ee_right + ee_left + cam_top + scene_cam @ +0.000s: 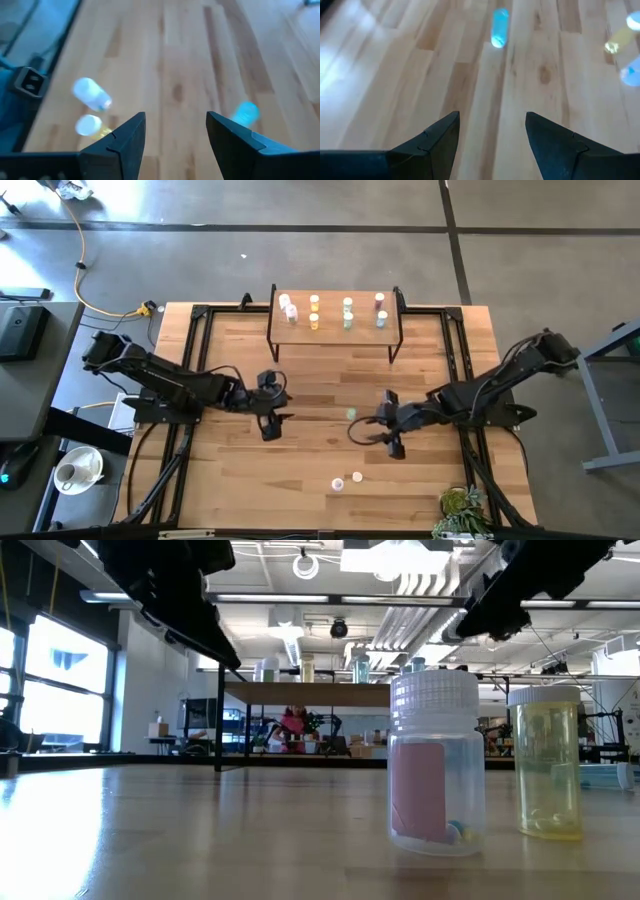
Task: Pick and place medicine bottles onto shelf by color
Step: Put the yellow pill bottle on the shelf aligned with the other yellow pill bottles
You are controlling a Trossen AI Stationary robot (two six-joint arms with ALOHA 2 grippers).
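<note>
From above, the shelf [336, 332] stands against the counter's [230, 480] far edge, and its bottles [315, 312] are ranked in short columns, I judge so each colour keeps its own. My left hand [270, 420] hangs over the counter's middle on the left, my right hand [392, 436] opposite; both are spread and carry nothing. A green bottle [351, 414] stands loose between them, and two more [347, 480] wait near the front edge.

Level with the counter, those two stand upright and close: a clear, white-capped bottle with a pink label [436, 764] and a few small pills in its base, and a yellow bottle [546, 762] whose contents I cannot make out. The shelf shows well behind them.

Past my left fingers [440, 140], parted over bare wood, the lone bottle stands upright ahead.

Past my right fingers [125, 142], also apart and empty, the front pair sits to one side and the single bottle to the other.
</note>
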